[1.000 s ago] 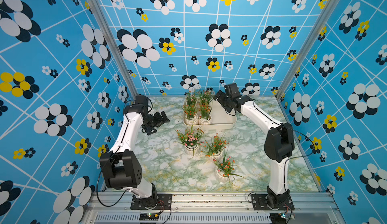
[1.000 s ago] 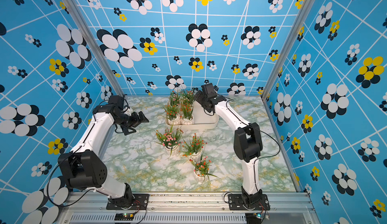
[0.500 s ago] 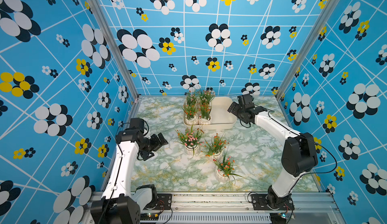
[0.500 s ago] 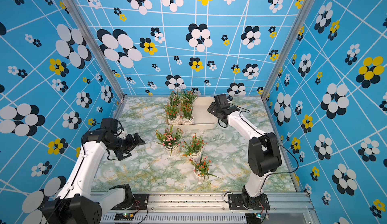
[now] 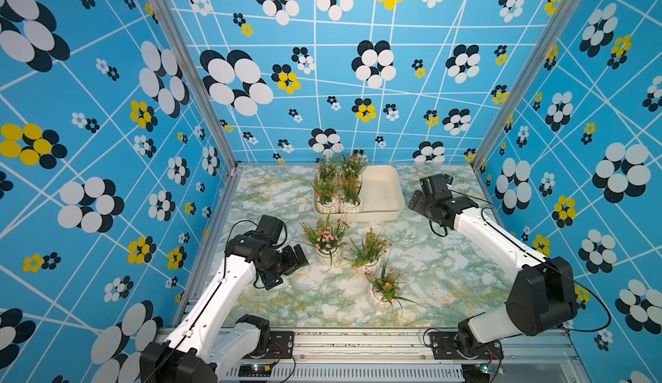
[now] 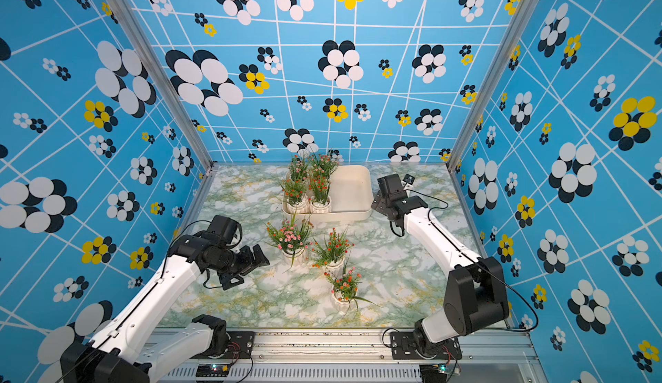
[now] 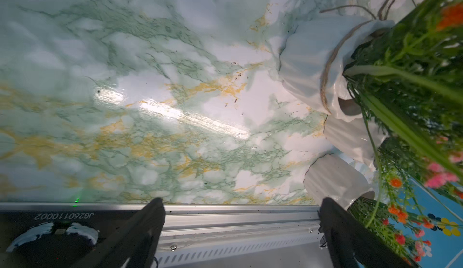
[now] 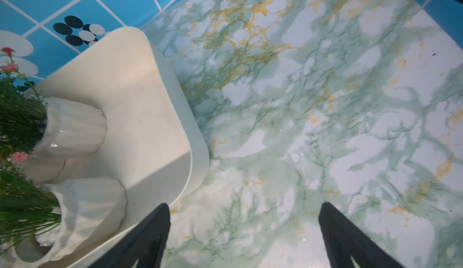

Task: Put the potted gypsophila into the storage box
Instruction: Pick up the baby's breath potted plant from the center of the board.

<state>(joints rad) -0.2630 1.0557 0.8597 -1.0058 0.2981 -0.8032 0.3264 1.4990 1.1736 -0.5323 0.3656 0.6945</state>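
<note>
Four potted gypsophila [image 5: 338, 187] were seen in left half of storage box [image 5: 383, 191]; three pots [image 5: 326, 241] on table [image 5: 447, 273], nearer. Left gripper [image 7: 241, 204], right gripper [image 8: 245, 206] were seen wide open, nothing held.

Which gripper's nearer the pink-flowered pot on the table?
Left. The left gripper sits open just beside the pink pot, on its left-wall side. The right gripper is open well beyond it, next to the box's right wall.
</note>
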